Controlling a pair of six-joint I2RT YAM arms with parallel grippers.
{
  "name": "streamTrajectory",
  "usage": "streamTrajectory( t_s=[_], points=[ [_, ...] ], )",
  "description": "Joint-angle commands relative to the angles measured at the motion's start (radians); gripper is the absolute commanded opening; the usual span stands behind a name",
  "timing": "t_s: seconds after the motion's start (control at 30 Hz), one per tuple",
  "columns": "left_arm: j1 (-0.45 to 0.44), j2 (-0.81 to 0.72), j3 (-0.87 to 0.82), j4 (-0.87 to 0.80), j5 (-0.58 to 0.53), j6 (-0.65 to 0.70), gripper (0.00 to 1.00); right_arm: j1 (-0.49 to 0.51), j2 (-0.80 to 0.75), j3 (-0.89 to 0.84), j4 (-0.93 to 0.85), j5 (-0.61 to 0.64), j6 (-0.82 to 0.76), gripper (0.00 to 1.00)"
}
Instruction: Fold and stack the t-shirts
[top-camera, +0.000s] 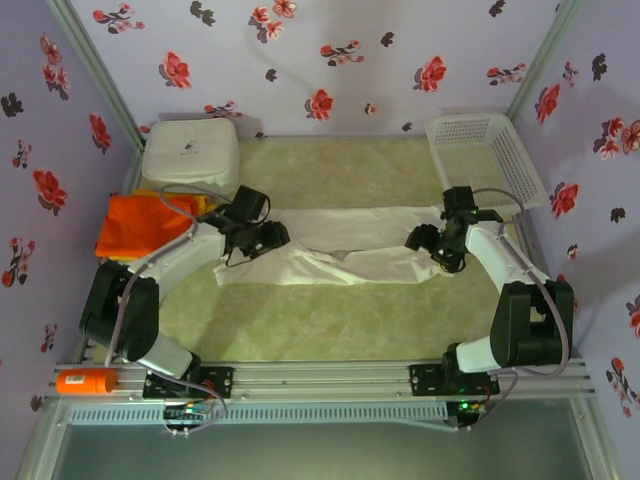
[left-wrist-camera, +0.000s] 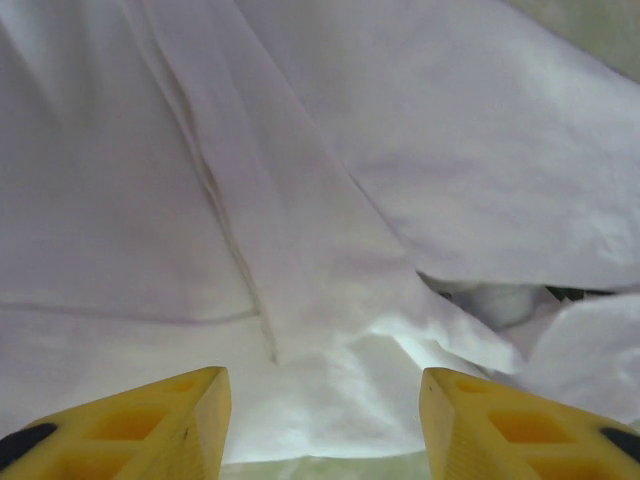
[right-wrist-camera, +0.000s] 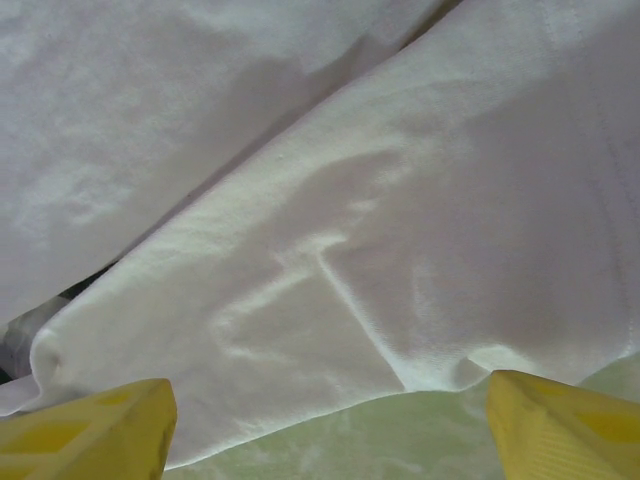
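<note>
Off-white t-shirt (top-camera: 340, 250) lies rumpled in a long band across the middle of the tabletop (top-camera: 320, 330). Left pincer (left-wrist-camera: 325, 400) at its left end and right pincer (right-wrist-camera: 330, 390) at its right end both gape, grasping nothing. Farther left, the folded orange t-shirt (top-camera: 140, 225) lies beside the white box (top-camera: 190, 155).

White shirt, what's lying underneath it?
The white shirt lies on the green mat, which shows along its near and far edges. Anything else beneath it is covered by the cloth.
</note>
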Motion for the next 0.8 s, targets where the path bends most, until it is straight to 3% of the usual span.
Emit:
streamTrajectory(
  t_s=[0.0, 0.27, 0.63, 0.77],
  points=[
    [-0.024, -0.012, -0.086, 0.154, -0.011, -0.129, 0.53, 0.012, 0.005, -0.014, 0.022, -0.019, 0.031, 0.81],
    [-0.025, 0.077, -0.121, 0.234, -0.014, -0.146, 0.51, 0.018, 0.009, -0.016, 0.023, -0.014, 0.034, 0.81],
    [-0.025, 0.127, -0.087, 0.253, -0.016, -0.149, 0.38, 0.018, 0.013, -0.025, 0.025, -0.011, 0.031, 0.81],
    [-0.025, 0.147, -0.07, 0.251, -0.018, -0.139, 0.28, 0.018, 0.015, -0.026, 0.028, -0.009, 0.03, 0.81]
  ],
)
